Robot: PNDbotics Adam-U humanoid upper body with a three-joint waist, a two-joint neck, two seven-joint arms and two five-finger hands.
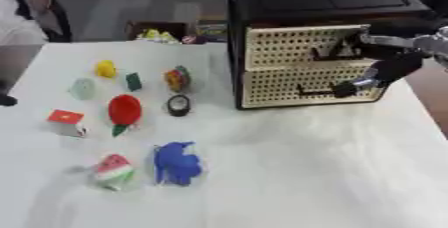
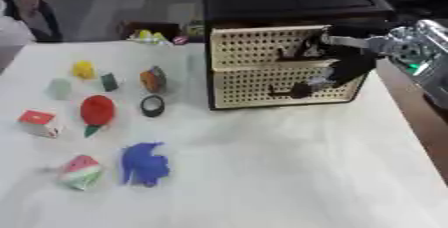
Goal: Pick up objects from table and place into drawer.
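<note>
Up close against the cabinet (image 1: pixel 306 67), right hand (image 1: pixel 372 59) at the drawer fronts, fingers curled by the upper handle (image 1: pixel 337 52); grip impossible to confirm. Toys spread left on the table (image 1: pixel 306 172): blue toy (image 1: pixel 178 163), red toy (image 1: pixel 124 110). No readable writing.

At the right edge of the frame I see my right hand (image 1: pixel 385 74): mostly black, with dark fingers (image 1: pixel 346 89) and pale silver metal at the joints. Behind it my forearm (image 2: pixel 420 42) is silvery grey, with a small green glint on its casing.
</note>
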